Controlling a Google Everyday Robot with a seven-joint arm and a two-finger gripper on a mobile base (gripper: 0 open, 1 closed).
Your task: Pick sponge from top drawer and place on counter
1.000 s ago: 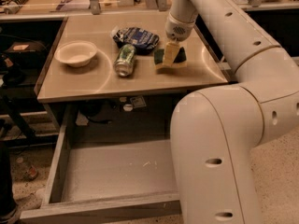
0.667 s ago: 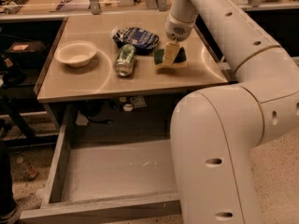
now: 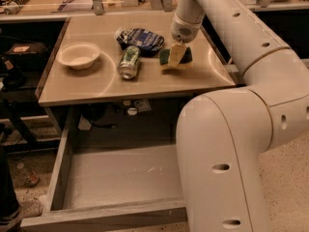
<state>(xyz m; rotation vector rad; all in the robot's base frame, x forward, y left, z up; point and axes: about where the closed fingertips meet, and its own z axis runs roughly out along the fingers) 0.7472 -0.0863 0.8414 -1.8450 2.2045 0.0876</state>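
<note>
Tool of the white arm sits low over the right half of the table, right at the sponge, which rests on the tabletop. Whether the tool is clamped on it or parted cannot be told. A green can lies on its side just left of the sponge, with a dark crumpled bag behind and a white bowl farther left. Below, the top drawer stands pulled out.

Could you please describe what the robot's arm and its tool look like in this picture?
The arm is built of thick, rounded, off-white segments with smooth shells and small dark oval holes; no loose cables show. Its tapered wrist bears a patch of tiny perforations. The tool, over the counter at the sponge, is tipped in pale yellow padding.
</note>
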